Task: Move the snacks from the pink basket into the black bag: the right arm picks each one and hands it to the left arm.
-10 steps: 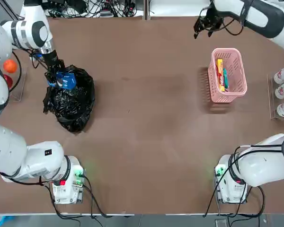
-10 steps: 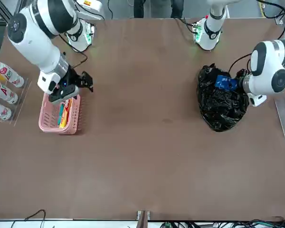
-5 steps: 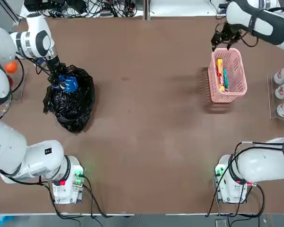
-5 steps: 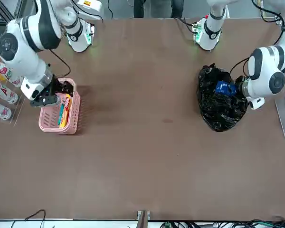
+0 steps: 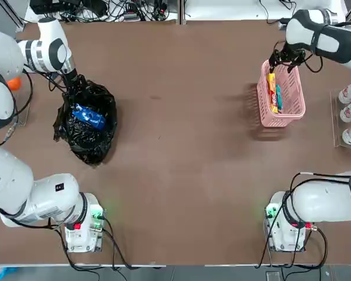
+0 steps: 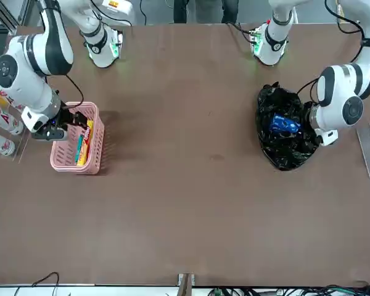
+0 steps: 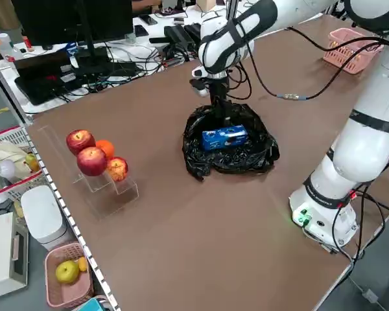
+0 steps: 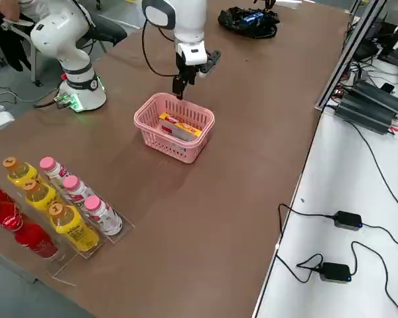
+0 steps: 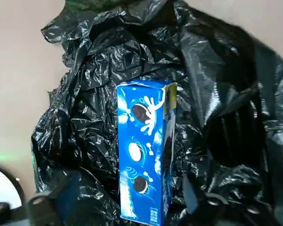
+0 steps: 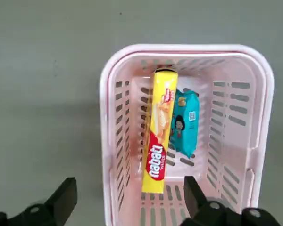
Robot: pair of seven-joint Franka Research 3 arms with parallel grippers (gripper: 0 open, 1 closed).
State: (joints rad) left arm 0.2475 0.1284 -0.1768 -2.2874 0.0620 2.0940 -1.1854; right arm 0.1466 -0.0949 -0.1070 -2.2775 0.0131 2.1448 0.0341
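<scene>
Snacks from overhead: blue packet (image 5: 89, 116) lies loose in the black bag (image 5: 88, 137), left gripper (image 5: 76, 85) just above the bag's rim, fingers apart. Right gripper (image 5: 282, 58) hangs at the pink basket (image 5: 295, 108) end. Right wrist view: fingers spread wide, yellow packet (image 10: 159, 151) and teal packet (image 10: 184, 123) side by side inside.

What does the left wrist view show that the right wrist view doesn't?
Only the left wrist view shows the blue snack packet lying in the black bag. Only the right wrist view shows the pink basket holding the yellow packet and the teal packet. Both share the bare table and open jaws with nothing held.
</scene>
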